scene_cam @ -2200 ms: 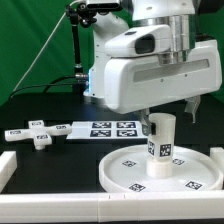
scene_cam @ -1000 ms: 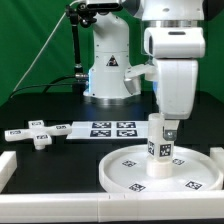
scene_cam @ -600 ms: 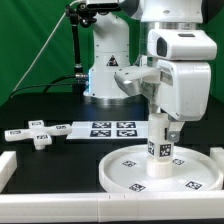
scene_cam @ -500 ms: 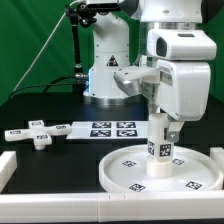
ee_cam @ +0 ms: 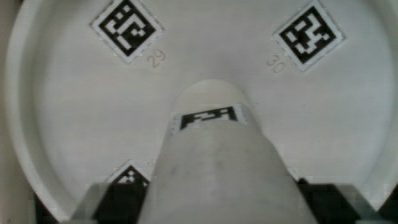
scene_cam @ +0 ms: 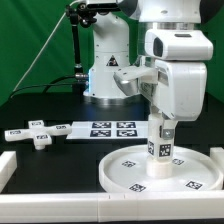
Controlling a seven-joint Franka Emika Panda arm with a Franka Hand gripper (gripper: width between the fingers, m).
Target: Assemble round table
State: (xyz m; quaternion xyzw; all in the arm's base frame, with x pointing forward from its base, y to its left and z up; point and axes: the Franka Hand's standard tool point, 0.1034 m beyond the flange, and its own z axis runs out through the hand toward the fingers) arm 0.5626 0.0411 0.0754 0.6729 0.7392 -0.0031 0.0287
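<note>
— How does the arm (scene_cam: 108, 62) stand in the exterior view?
— Its base sits at about ten o'clock from the wrist. The white wrist housing (scene_cam: 180, 70) hangs upright, pointing straight down toward six o'clock.
— And the gripper (scene_cam: 161, 128)?
— Directly beneath the wrist, fingers (scene_cam: 171, 127) vertical, one at nine o'clock and one at three, closed onto the top of the tall tagged cylinder (scene_cam: 160, 148).
</note>
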